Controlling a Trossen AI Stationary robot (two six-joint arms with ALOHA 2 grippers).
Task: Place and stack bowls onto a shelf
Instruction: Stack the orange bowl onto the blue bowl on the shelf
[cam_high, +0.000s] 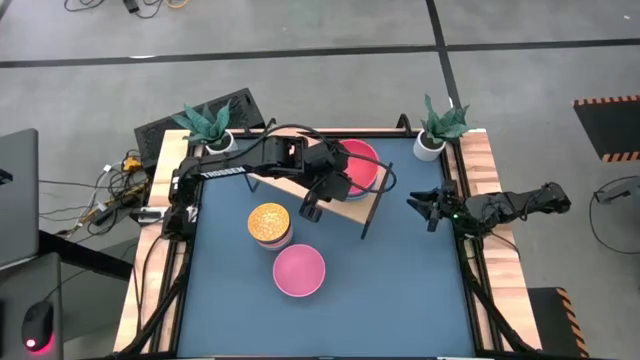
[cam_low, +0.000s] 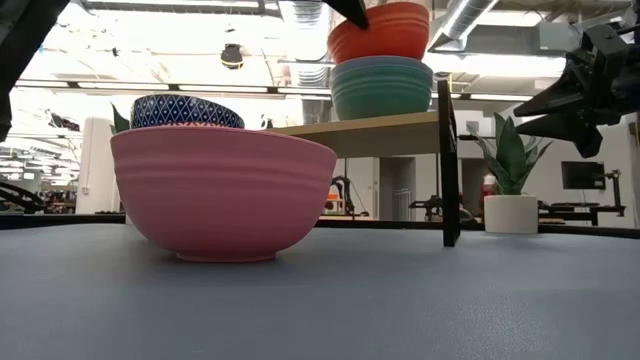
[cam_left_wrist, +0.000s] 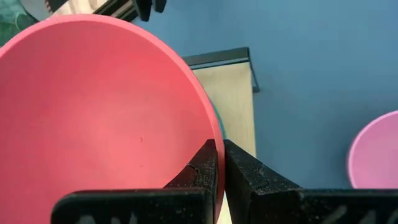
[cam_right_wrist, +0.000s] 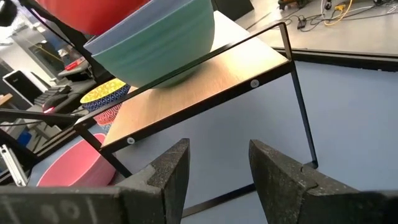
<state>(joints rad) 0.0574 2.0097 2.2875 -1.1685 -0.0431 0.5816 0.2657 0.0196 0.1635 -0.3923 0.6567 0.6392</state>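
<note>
2 dark arms, black cables looped along links; left arm (cam_high: 240, 165) has white lettering; grippers have rough-textured matte black fingers (cam_right_wrist: 273, 174).

A big open lab or workshop hall: exposed ceiling ducts (cam_low: 470, 20) upper right, strip lights, grey concrete floor (cam_high: 330, 25) up top, loose cables (cam_high: 105, 195) at left.

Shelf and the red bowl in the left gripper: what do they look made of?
Shelf: light wood-look board, matte with faint grain, on thin black legs that look like metal. Red bowl: smooth, uniform colour with a soft sheen and a thin rim, likely plastic or melamine, though glazed ceramic can't be ruled out. The left gripper is pinching its rim.
</note>
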